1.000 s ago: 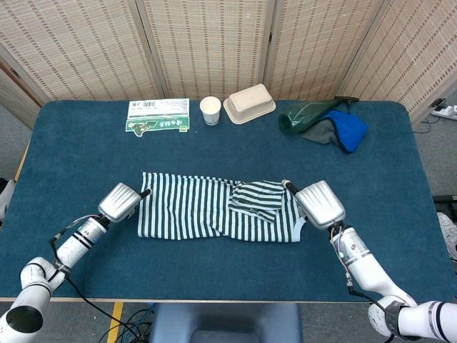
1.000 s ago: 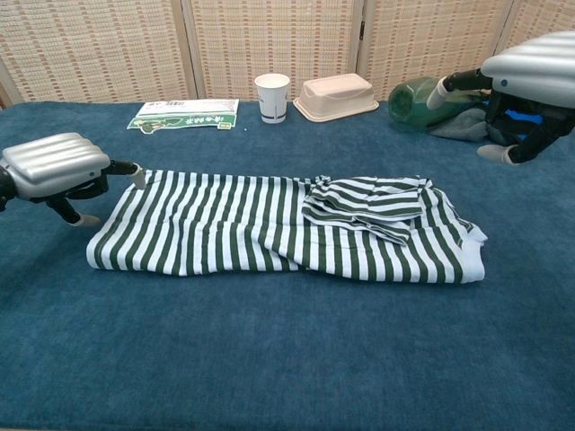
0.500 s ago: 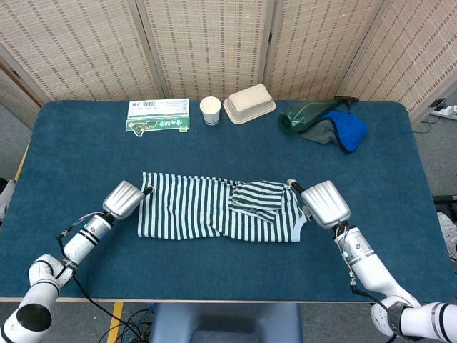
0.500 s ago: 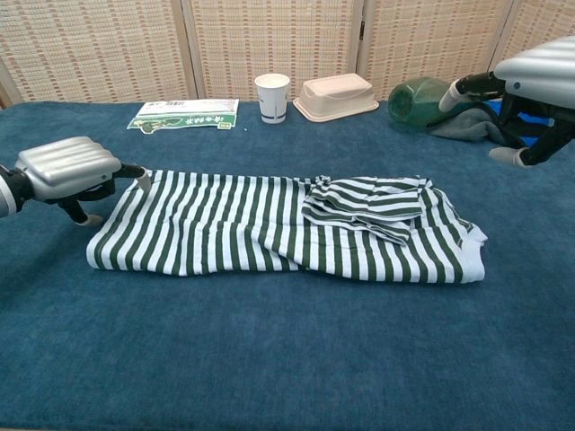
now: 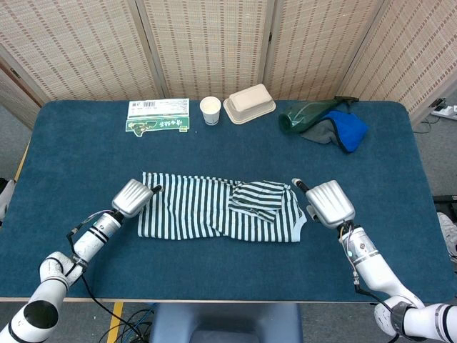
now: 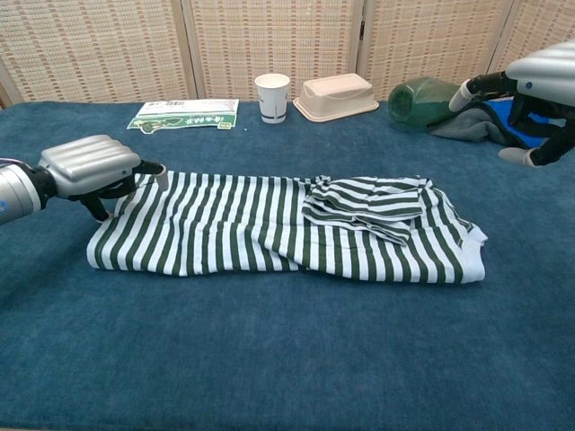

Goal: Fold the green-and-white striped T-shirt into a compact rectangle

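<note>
The green-and-white striped T-shirt [image 5: 214,211] lies flat across the middle of the blue table as a long band, with a bunched sleeve fold [image 5: 255,200] on its right half. My left hand [image 5: 133,197] is down at the shirt's left edge [image 6: 112,224], fingers and thumb apart, holding nothing I can see. My right hand [image 5: 330,204] is just right of the shirt's right end and raised off the table. In the chest view the right hand [image 6: 539,76] shows high at the right edge, fingers apart and empty.
Along the far edge of the table [image 5: 71,143] lie a green-and-white packet [image 5: 158,116], a paper cup [image 5: 210,110], a beige lidded container [image 5: 249,103], a green bottle [image 5: 307,114] and a blue-and-grey cloth [image 5: 341,131].
My left hand has slid right, up to the shirt's left edge. My right hand has drifted right, away from the shirt's right end. The shirt has not moved.
</note>
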Robot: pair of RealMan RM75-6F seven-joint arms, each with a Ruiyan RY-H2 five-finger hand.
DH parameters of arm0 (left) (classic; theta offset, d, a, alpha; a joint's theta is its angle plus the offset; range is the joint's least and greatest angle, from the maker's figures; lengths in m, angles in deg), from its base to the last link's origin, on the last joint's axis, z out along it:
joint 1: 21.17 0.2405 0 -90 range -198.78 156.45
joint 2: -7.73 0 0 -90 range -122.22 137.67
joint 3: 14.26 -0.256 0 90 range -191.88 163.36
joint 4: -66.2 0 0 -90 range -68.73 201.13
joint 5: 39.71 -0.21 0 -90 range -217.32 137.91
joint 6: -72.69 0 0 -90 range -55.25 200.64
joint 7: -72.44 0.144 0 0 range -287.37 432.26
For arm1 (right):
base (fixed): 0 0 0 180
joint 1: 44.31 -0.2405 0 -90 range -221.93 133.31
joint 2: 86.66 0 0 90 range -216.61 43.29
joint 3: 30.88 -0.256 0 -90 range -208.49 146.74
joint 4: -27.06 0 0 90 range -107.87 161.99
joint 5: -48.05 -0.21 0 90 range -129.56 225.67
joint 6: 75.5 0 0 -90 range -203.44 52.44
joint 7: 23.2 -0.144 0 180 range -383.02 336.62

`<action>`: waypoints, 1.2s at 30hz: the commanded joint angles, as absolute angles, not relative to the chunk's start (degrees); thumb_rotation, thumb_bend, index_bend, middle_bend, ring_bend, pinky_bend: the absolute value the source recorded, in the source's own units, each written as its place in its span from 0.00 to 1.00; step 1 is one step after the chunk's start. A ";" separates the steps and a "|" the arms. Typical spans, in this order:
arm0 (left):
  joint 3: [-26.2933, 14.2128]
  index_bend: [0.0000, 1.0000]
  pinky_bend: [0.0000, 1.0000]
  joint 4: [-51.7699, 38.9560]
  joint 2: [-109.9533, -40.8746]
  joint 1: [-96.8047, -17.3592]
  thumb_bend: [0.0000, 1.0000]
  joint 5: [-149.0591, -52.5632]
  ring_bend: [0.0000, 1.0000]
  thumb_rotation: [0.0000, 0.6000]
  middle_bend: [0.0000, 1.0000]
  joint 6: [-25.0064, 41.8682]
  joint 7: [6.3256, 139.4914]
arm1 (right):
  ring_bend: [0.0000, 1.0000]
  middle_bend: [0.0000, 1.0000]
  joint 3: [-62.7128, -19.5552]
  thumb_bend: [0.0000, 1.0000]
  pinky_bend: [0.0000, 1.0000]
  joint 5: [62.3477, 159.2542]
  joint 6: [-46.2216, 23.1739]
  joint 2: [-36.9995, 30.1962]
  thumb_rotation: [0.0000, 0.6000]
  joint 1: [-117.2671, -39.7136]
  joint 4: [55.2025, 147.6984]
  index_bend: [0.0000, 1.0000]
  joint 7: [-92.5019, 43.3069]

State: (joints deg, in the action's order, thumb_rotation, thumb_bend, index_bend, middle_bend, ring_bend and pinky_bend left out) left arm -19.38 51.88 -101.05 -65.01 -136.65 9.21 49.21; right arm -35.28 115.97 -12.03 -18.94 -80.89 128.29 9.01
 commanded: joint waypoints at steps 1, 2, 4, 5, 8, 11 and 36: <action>-19.25 0.40 0.85 51.44 -100.92 -65.14 0.22 -136.34 0.84 1.00 0.93 9.16 48.64 | 1.00 0.89 -35.39 0.37 1.00 116.22 -12.24 -18.85 1.00 -80.74 127.85 0.16 8.43; -19.23 0.41 0.85 51.24 -100.85 -65.17 0.22 -136.21 0.84 1.00 0.93 9.24 48.37 | 1.00 0.89 -35.39 0.37 1.00 116.31 -12.36 -18.78 1.00 -80.67 127.64 0.16 8.17; -19.18 0.44 0.85 51.05 -100.81 -65.21 0.22 -136.03 0.84 1.00 0.93 9.19 48.16 | 1.00 0.89 -35.41 0.37 1.00 116.46 -12.53 -18.66 1.00 -80.61 127.32 0.16 7.83; -19.12 0.45 0.85 50.99 -100.83 -65.23 0.22 -135.89 0.84 1.00 0.93 9.15 48.14 | 1.00 0.89 -35.44 0.37 1.00 116.54 -12.68 -18.60 1.00 -80.58 127.11 0.16 7.62; -18.93 0.47 0.85 50.93 -100.87 -65.22 0.24 -135.55 0.84 1.00 0.93 9.01 48.16 | 1.00 0.89 -35.49 0.37 1.00 116.77 -12.92 -18.48 1.00 -80.55 126.74 0.16 7.32; -18.60 0.50 0.85 50.64 -100.83 -65.25 0.28 -135.03 0.84 1.00 0.93 8.89 47.70 | 1.00 0.89 -35.57 0.37 1.00 117.07 -13.11 -18.35 1.00 -80.49 126.49 0.16 7.04; -18.28 0.73 0.85 46.07 -99.55 -64.17 0.61 -134.10 0.85 1.00 0.95 5.36 52.58 | 1.00 0.89 -36.04 0.37 1.00 118.97 -13.42 -18.10 1.00 -79.51 125.76 0.16 4.44</action>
State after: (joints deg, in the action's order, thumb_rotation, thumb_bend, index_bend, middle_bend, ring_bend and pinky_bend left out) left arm -18.39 46.30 -100.19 -64.45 -134.29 5.45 51.13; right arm -36.04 118.95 -13.43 -18.11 -79.53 125.76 4.45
